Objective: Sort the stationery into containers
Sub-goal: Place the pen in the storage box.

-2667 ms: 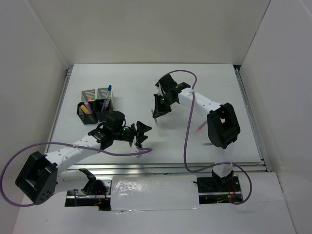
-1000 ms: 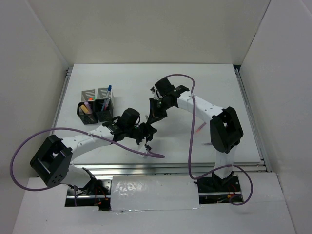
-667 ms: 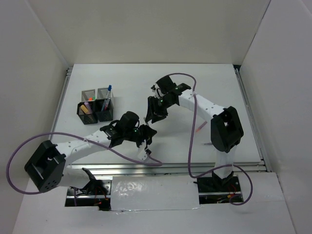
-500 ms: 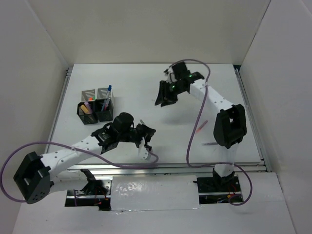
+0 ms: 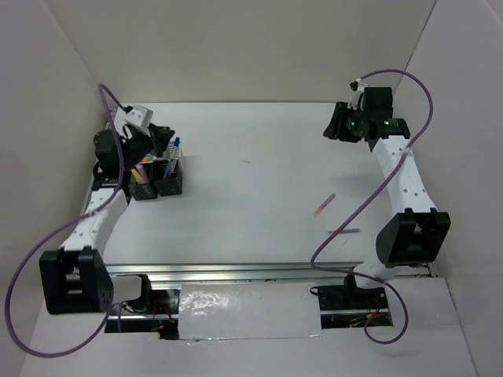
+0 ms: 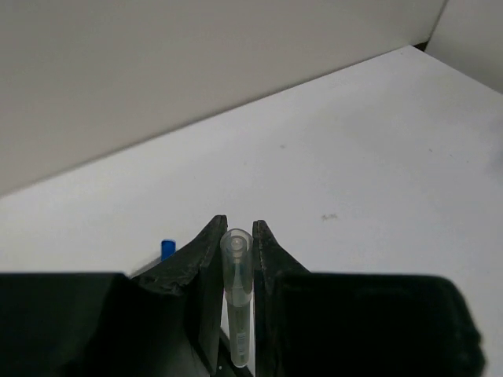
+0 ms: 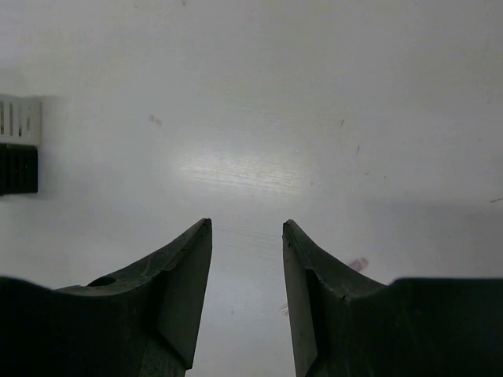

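swung out to opposite far corners, the left fingers (image 6: 206, 255) pinch a clear pen (image 6: 236, 267) by the mesh cups (image 5: 157, 181) and the right fingers (image 7: 185, 271) hang spread above the desk (image 7: 251, 94).

left arm (image 5: 90, 224) reaching far left, left gripper (image 6: 236, 229) fingers clamped on clear pen (image 6: 238, 314) (lengthwise between them), right arm (image 5: 401, 177) stretched far right, right gripper (image 7: 247, 228) fingers apart

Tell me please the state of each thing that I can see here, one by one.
left claw: shut on clear pen.
right claw: open, empty.
mesh cups: upright, partly filled.
pink pen: lying on table.
grey pen: lying on table.
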Available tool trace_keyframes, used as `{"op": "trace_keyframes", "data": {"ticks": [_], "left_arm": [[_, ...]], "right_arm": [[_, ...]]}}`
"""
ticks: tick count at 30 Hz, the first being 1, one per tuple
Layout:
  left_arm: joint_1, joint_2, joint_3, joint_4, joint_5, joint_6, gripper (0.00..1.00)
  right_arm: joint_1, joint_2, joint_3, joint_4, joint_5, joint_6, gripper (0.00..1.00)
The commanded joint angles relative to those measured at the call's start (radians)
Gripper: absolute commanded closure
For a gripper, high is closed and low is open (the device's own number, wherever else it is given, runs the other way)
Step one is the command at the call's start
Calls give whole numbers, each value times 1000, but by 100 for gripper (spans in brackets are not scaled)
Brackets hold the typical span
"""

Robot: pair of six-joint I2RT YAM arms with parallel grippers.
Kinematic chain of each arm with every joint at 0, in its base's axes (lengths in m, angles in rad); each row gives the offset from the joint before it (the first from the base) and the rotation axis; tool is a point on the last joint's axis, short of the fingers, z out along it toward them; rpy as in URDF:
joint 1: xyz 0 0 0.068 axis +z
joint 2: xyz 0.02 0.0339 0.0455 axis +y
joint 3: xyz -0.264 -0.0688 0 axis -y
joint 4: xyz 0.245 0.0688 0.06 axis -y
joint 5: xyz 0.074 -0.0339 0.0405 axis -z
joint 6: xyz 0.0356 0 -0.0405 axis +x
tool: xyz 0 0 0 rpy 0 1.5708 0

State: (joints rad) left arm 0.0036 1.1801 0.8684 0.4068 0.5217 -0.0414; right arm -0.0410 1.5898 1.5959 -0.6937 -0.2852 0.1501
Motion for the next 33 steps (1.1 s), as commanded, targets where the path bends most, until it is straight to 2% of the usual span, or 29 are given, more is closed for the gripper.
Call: {"op": "trace_keyframes", "data": {"ticks": [1, 5, 10, 16, 18, 22, 25, 33], "left_arm": [[120, 147, 66, 93, 169, -207, 100], [174, 230, 61, 211, 169, -169, 100], [205, 276, 66, 213, 187, -82, 100], [205, 311, 11, 266, 190, 29, 98], [208, 328, -8, 271, 192, 81, 94], [213, 337, -29, 274, 201, 92, 84], [210, 331, -42, 276, 207, 100, 69], [203, 296, -25, 230, 210, 110, 45]], "right_arm": [[32, -53, -77, 63, 47, -69, 52], [36, -80, -132, 77, 46, -76, 53], [64, -110, -172, 85, 32, -103, 53], [66, -42, -159, 14, 41, -107, 52], [67, -36, -168, -4, 46, -124, 52], [70, -18, -177, -50, 73, -204, 51], [73, 8, -168, -93, 80, -250, 51], [98, 111, -178, -182, 175, -310, 51]]}}
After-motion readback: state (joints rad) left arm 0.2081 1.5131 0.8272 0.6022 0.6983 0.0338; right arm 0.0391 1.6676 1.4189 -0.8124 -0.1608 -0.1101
